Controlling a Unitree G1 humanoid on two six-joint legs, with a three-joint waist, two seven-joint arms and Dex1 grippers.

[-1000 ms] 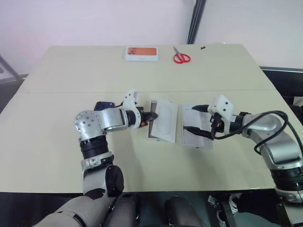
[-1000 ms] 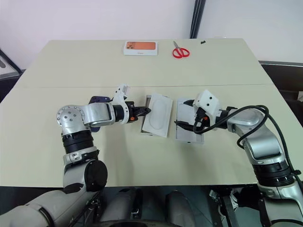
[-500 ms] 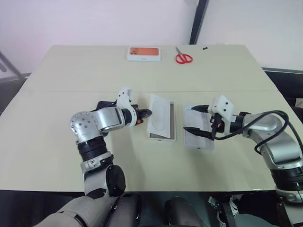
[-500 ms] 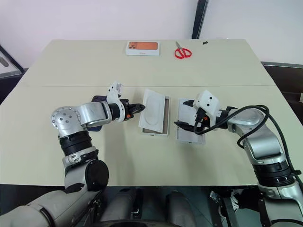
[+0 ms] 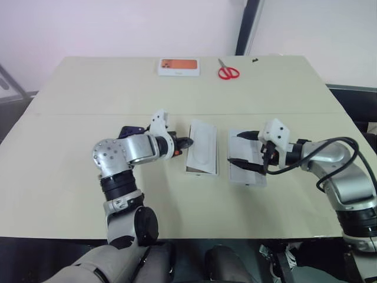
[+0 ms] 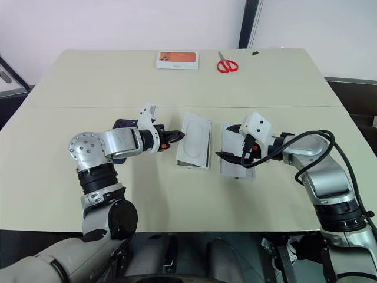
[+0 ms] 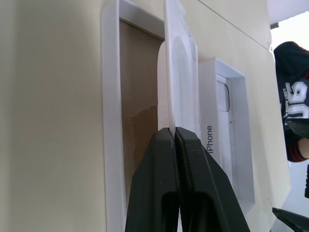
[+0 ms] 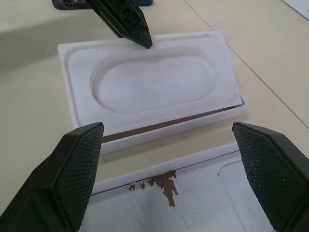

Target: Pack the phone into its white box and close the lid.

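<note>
On the tabletop point(image 5: 70, 171) we see the white box point(image 7: 112, 121) lying near the middle, its tan-brown floor showing in the left wrist view. A thin white insert point(image 5: 201, 147) with a rounded recess sits over it, tilted, with one long edge raised. Our left pincer point(image 7: 173, 131) is clenched on that raised edge, the two black fingers point(image 7: 149, 183) pressed together with the sheet between them. In the right wrist view the same black tips point(image 8: 126, 21) meet the insert at its far edge, and a strip of the brown floor shows beneath its near edge.

Just beside the box, on its right, lies the lid point(image 5: 244, 167), open side up, plain white inside with "iPhone" lettering on its wall. Our right pincer point(image 5: 242, 148) hangs over it with its fingers released and spread wide, one tip over the lid's far end and the other over about its middle; we cannot tell whether they touch it.

The phone point(image 5: 131, 130) seems to be the dark blue shape lying behind our left forearm, mostly hidden, so we say that with some doubt.

At the far edge of the tabletop rest a flat white box with an orange top point(image 5: 178, 66) and, near it, red-handled scissors point(image 5: 227, 71).
</note>
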